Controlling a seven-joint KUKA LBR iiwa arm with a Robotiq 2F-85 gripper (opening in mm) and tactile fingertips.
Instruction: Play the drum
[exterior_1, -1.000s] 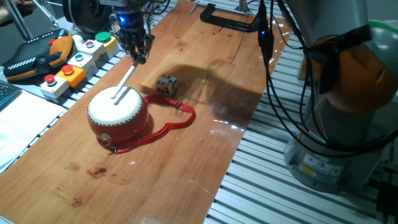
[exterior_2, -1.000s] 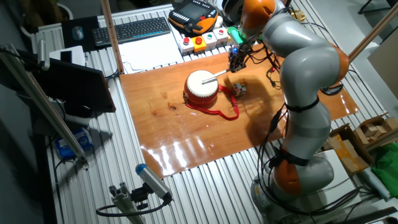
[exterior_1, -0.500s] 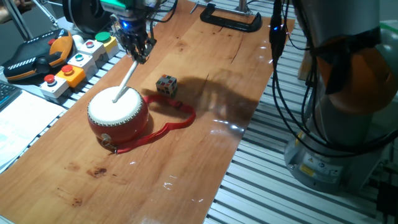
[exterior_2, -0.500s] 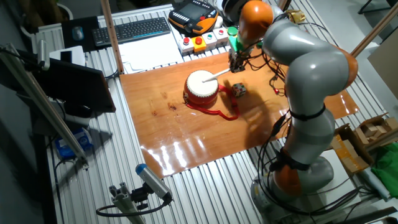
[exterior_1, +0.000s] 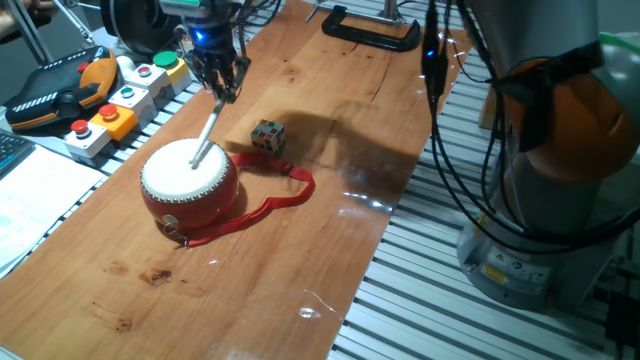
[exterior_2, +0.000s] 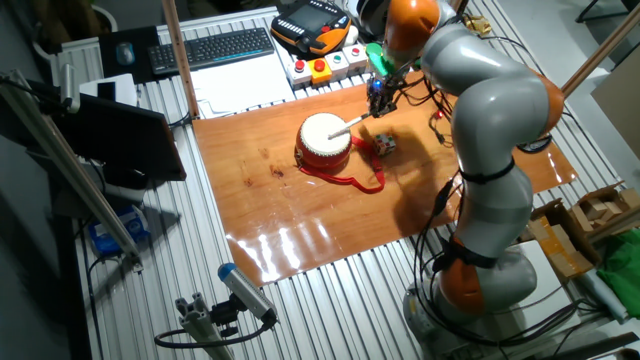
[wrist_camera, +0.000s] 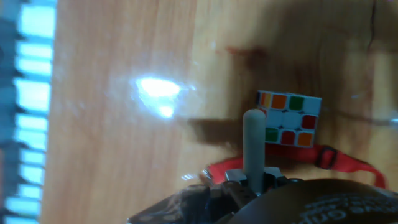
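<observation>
Drum: the drum (exterior_1: 189, 185) sits on the wooden board (exterior_1: 330, 180) near the button-box edge, cream skin up, with its red strap (exterior_1: 262, 206) trailing out on the wood toward the puzzle cube (exterior_1: 267, 136).
Stick: a pale drumstick (exterior_1: 207, 132) slants down from the hand, its tip over the skin near the middle; from both fixed views it looks to be touching or a hair above, and I can't call contact for certain.
Gripper: the gripper (exterior_1: 219, 82) hangs above and behind the drum, fingers clamped around the top of the stick.
Hand view: the stick (wrist_camera: 253, 146) stands up in the middle of the shot, with the cube (wrist_camera: 289, 118) and a stretch of strap (wrist_camera: 323, 158) on the wood beyond it; the drum itself doesn't show here.
Step in hand: by my read, the bottom of a beat, stick down on or at the skin.
Next move: probably a short lift of the tip clear of the skin, then another tap down on the white, kept well inside the studded rim and away from the cube beside it.
</observation>
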